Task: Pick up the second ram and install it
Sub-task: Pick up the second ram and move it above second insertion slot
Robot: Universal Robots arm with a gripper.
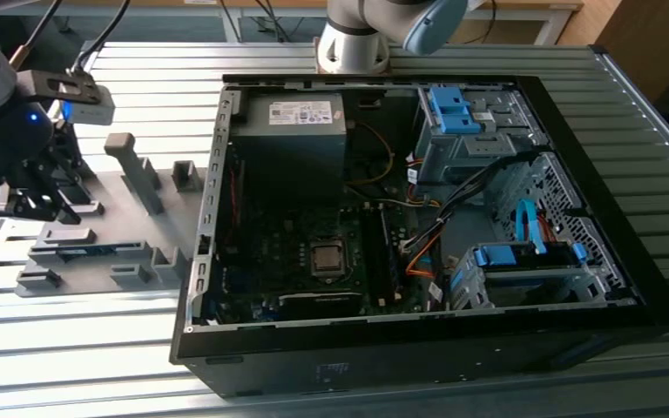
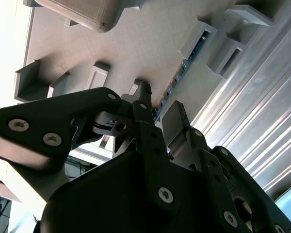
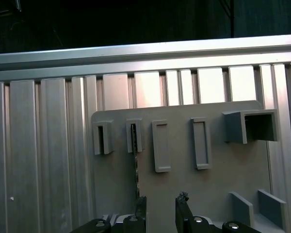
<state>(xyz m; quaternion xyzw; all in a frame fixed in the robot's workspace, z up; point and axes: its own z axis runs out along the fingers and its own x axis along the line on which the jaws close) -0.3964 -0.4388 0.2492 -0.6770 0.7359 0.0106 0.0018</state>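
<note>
Claw [image 3: 161, 197] cut off — ram [image 3: 135, 160] seen edge-on.

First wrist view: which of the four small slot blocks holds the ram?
The slot block second from the end farthest from the large hollow bracket: the second ram runs out of it toward the claw.

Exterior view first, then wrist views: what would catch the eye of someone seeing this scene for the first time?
The open black computer case dominates the slatted metal table, its inside exposed. At the exterior view's left lies a grey fixture plate; in the first wrist view the open gripper hangs close to the second ram, which stands on edge in a slot.
</note>
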